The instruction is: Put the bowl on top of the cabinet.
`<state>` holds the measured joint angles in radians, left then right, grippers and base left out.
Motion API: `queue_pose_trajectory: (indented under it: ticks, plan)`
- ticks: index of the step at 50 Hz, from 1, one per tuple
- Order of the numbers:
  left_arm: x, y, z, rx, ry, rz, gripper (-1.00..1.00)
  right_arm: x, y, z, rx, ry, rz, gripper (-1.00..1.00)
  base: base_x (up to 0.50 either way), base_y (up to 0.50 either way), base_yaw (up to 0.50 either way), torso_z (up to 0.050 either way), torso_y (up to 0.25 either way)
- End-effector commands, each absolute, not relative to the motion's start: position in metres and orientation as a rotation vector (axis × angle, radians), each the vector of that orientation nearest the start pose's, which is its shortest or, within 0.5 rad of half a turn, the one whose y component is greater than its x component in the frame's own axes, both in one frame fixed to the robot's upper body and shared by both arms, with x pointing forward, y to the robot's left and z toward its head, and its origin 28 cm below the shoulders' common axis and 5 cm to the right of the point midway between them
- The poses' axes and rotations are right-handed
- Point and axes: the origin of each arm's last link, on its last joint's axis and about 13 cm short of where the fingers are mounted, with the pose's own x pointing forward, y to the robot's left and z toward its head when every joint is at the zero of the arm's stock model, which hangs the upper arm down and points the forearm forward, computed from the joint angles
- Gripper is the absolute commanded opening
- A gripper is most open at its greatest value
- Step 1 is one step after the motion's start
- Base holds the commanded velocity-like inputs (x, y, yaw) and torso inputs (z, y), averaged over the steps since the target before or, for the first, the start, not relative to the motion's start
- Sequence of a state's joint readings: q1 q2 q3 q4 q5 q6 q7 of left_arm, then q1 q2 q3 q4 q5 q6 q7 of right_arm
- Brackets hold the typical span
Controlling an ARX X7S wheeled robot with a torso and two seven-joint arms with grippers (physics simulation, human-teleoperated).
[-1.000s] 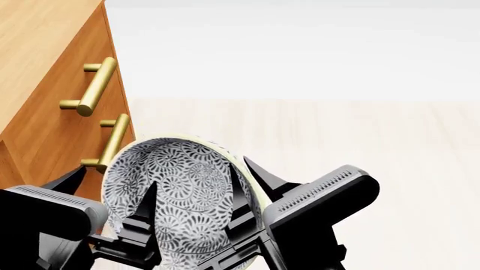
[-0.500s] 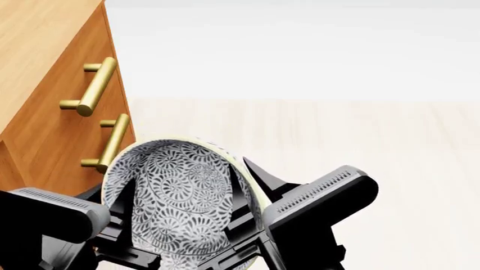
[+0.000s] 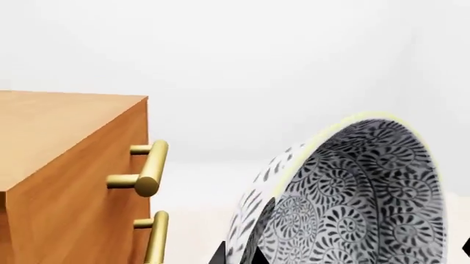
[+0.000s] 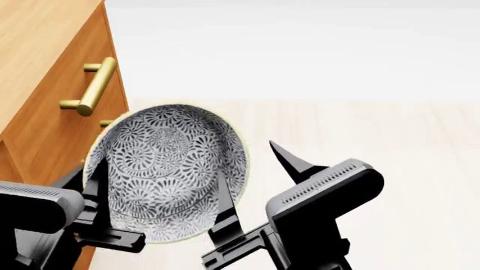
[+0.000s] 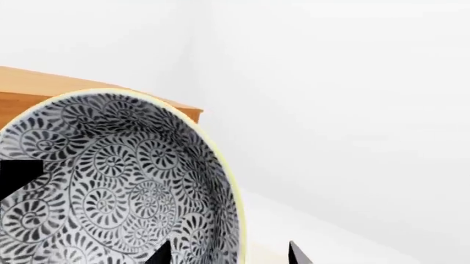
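The bowl (image 4: 168, 169), deep, with a dense grey floral pattern and a pale rim, hangs tilted in the air beside the cabinet (image 4: 45, 112). My left gripper (image 4: 96, 181) is shut on the bowl's wall on the cabinet side. In the left wrist view its two black tips pinch the bowl (image 3: 353, 198) at the left gripper (image 3: 239, 256). My right gripper (image 4: 255, 180) is open, its fingers spread wide astride the opposite rim, one inside and one outside. The right wrist view shows the bowl (image 5: 110, 187), the right gripper (image 5: 228, 254) and the cabinet (image 5: 44, 82) top beyond it.
The cabinet's front carries brass bar handles (image 4: 94, 87), close to the bowl's left edge. The cabinet (image 3: 66, 165) top lies level with the bowl's rim in the left wrist view. Pale wood floor (image 4: 375, 135) stretches right to a white wall (image 4: 300, 45).
My left gripper closed onto the bowl's wall and my right gripper opened off the rim. The bowl rose and shifted left toward the cabinet, turning more face-on to the head camera.
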<state>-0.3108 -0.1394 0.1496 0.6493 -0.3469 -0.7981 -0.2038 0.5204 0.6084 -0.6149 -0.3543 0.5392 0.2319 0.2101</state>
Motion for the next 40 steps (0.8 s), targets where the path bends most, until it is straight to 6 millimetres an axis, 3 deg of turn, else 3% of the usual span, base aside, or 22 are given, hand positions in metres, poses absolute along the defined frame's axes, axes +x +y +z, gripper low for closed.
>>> queue_pose_trajectory:
  ticks: [1, 40]
  plan:
    - [0.231, 0.181, 0.163, -0.091, -0.187, -0.107, -1.0, 0.26, -0.105, 0.147, -0.195, -0.233, 0.442, 1.0, 0.0, 0.0, 0.0, 0.0, 0.0]
    - [0.249, 0.182, 0.155, -0.033, -0.133, -0.147, -1.0, 0.26, -0.113, 0.142, -0.142, -0.233, 0.416, 1.0, 0.0, 0.0, 0.0, 0.0, 0.0]
